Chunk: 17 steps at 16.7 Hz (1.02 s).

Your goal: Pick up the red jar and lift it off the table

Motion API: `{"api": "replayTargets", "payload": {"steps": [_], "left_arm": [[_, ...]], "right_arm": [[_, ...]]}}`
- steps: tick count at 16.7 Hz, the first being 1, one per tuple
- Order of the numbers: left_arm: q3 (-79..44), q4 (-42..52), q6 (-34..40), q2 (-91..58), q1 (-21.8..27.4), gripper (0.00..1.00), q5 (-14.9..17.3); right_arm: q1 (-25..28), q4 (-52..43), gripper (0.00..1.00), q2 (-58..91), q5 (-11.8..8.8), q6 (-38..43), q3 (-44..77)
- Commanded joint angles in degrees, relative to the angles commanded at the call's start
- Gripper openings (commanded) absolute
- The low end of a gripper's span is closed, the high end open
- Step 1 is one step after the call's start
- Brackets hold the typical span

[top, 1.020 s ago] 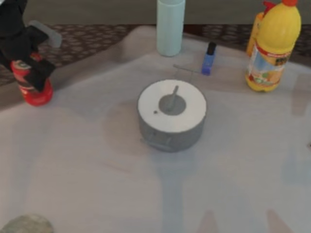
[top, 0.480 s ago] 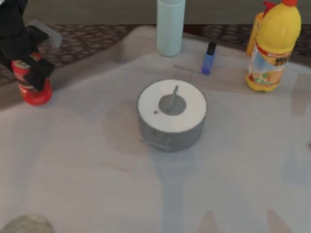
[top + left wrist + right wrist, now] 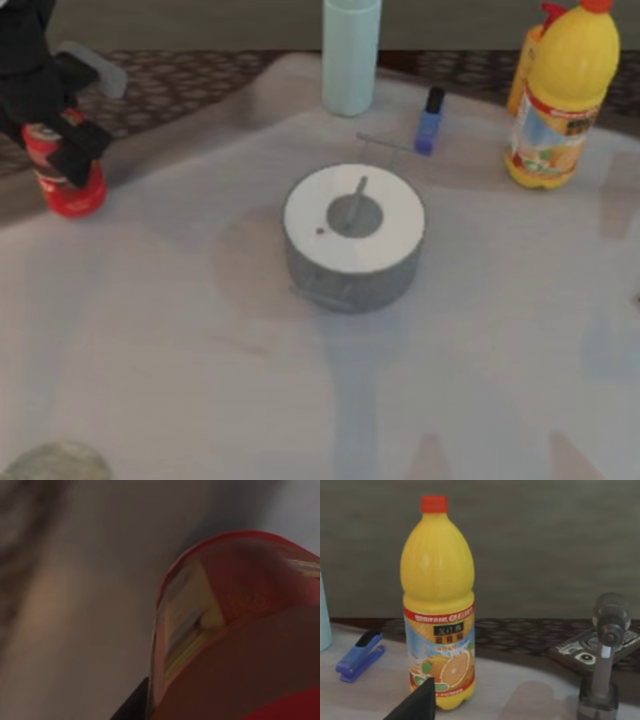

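The left claw (image 3: 58, 135) is matte black, blocky, with a grey plate.

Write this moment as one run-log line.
left gripper: at red jar | jar: table's left edge | right arm: unseen

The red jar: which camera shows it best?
The top view: the red jar shows at the table's left edge, under the left gripper. The left wrist view shows only its side, very close. The right wrist view misses it.

Looked like a real home living-room tabletop: pale cloth-covered table (image 3: 480, 380), patterned dark rug (image 3: 190, 85) beyond it, yellow juice bottle (image 3: 438, 605), blue stapler (image 3: 359, 655), pale green bottle (image 3: 351, 55) scattered around.
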State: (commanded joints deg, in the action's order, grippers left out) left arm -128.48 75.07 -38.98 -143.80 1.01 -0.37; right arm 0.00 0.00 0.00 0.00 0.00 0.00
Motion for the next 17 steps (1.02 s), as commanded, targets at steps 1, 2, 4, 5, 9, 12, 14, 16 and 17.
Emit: {"api": "replayTargets", "payload": {"steps": [1, 2, 4, 5, 9, 12, 14, 16, 17], "left_arm": [[1.34, 0.13, -0.04, 1.36, -0.01, 0.00, -0.02], [3.23, 0.32, -0.03, 3.32, -0.10, 0.00, -0.05], [7.90, 0.83, 0.08, 8.86, -0.42, 0.00, -0.09], [10.46, 1.14, 0.14, 12.18, -0.62, 0.00, -0.12], [20.85, 2.61, 0.20, 24.24, -1.27, 0.00, -0.24], [24.38, 3.35, 0.13, 27.80, -1.47, 0.00, -0.27], [24.44, 3.36, 0.13, 27.86, -1.47, 0.00, -0.27], [24.24, 3.24, 0.03, 27.68, -1.14, 0.00, -0.28], [24.25, 3.22, 0.15, 27.65, -1.08, 0.00, -0.28]], "right_arm": [[0.00, 0.00, 1.00, 0.00, 0.00, 0.00, 0.00], [0.00, 0.00, 1.00, 0.00, 0.00, 0.00, 0.00], [0.00, 0.00, 1.00, 0.00, 0.00, 0.00, 0.00], [0.00, 0.00, 1.00, 0.00, 0.00, 0.00, 0.00], [0.00, 0.00, 1.00, 0.00, 0.00, 0.00, 0.00], [0.00, 0.00, 1.00, 0.00, 0.00, 0.00, 0.00], [0.00, 0.00, 1.00, 0.00, 0.00, 0.00, 0.00], [0.00, 0.00, 1.00, 0.00, 0.00, 0.00, 0.00], [0.00, 0.00, 1.00, 0.00, 0.00, 0.00, 0.00]]}}
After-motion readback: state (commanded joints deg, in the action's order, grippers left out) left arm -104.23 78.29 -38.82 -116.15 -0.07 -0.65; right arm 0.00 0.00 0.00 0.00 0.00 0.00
